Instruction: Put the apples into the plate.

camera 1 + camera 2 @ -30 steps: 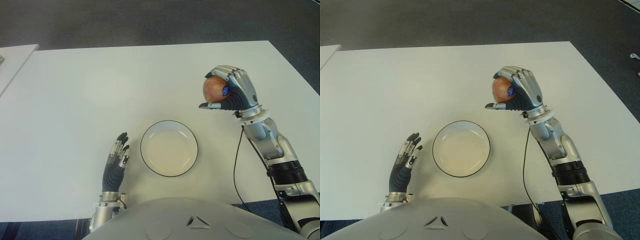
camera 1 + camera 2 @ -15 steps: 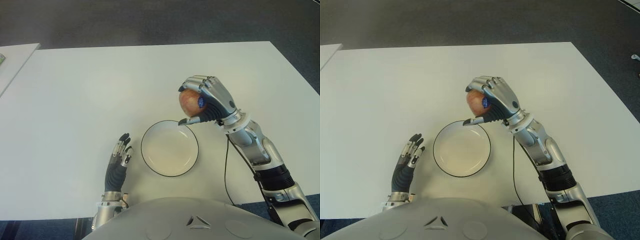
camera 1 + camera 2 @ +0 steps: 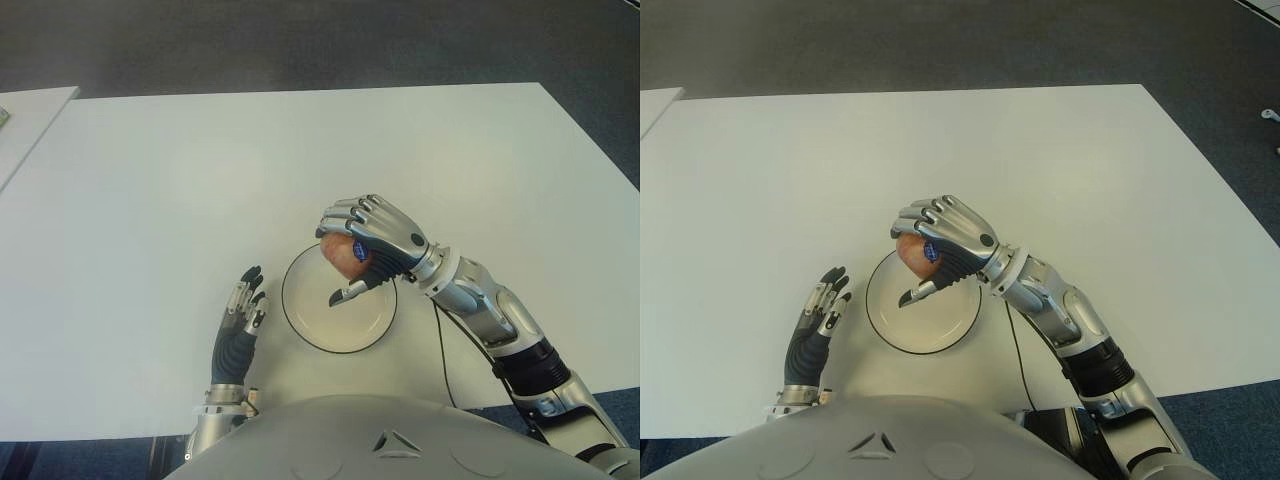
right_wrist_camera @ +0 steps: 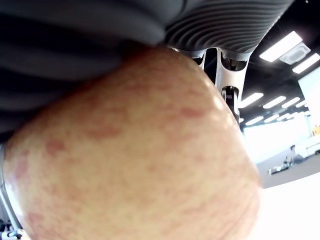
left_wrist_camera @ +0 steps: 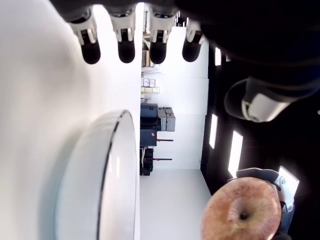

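Apple (image 5: 242, 212) seemingly held above plate (image 5: 107, 175) beside fingertips (image 5: 126, 50).

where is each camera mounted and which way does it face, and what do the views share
Left eye view: on the head, facing forward and down at the white table; shows both arms, the right hand gripping the apple over the plate, and the left hand left of the plate.
Right eye view: same head camera, slightly offset, same scene.
Left wrist view: on the left wrist; shows its own open fingertips, the plate edge-on and the apple beyond.
Right wrist view: on the right wrist; apple fills it, under its fingers.
Shared: the apple shows in all four.
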`<control>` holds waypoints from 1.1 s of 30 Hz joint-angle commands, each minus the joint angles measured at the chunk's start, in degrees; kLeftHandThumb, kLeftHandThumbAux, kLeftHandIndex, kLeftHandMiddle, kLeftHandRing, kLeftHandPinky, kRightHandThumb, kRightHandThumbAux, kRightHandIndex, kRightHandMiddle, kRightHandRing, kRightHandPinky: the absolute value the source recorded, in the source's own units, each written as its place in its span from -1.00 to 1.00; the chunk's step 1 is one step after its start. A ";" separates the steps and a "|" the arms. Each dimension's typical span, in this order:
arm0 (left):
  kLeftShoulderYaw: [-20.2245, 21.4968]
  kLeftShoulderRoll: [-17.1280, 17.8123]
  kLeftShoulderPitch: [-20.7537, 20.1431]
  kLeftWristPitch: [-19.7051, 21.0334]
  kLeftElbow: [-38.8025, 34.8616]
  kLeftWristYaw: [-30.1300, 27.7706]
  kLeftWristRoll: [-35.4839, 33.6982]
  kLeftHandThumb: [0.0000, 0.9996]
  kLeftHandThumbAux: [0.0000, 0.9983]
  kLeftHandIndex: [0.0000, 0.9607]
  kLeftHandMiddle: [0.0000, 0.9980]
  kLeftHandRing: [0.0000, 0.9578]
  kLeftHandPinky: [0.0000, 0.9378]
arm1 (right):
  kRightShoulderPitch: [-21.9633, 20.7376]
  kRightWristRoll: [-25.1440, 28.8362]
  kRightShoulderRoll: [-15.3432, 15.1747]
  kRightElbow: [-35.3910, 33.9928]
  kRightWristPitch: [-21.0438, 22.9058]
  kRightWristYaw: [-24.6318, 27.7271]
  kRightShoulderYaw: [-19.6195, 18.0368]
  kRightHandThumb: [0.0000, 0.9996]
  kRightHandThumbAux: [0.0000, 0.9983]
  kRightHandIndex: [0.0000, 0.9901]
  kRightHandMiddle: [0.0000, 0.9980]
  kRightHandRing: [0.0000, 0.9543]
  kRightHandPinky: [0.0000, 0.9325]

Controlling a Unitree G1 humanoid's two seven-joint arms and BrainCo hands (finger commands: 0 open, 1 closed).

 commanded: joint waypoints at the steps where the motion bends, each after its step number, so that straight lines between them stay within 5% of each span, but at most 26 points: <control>1: -0.69 -0.62 0.82 2.01 -0.65 0.68 -0.44 -1.00 -0.19 -1.00 -1.00 -1.00 -1.00 | 0.28 -1.69 -0.33 1.69 -1.60 -0.86 0.15 0.58 0.44 0.71 0.76 0.82 0.89; 14: -0.81 -0.91 1.03 1.46 -0.83 1.50 0.65 -1.00 -0.17 -1.00 -1.00 -1.00 -1.00 | 0.74 -5.52 -0.33 5.79 -3.15 -5.15 -0.23 0.56 0.43 0.71 0.76 0.83 0.89; 33: -1.45 -0.95 1.77 2.73 -2.76 1.72 0.77 -1.00 -0.20 -1.00 -1.00 -1.00 -1.00 | 1.32 -4.35 0.49 7.25 -3.27 -6.53 -0.54 0.56 0.46 0.70 0.74 0.81 0.87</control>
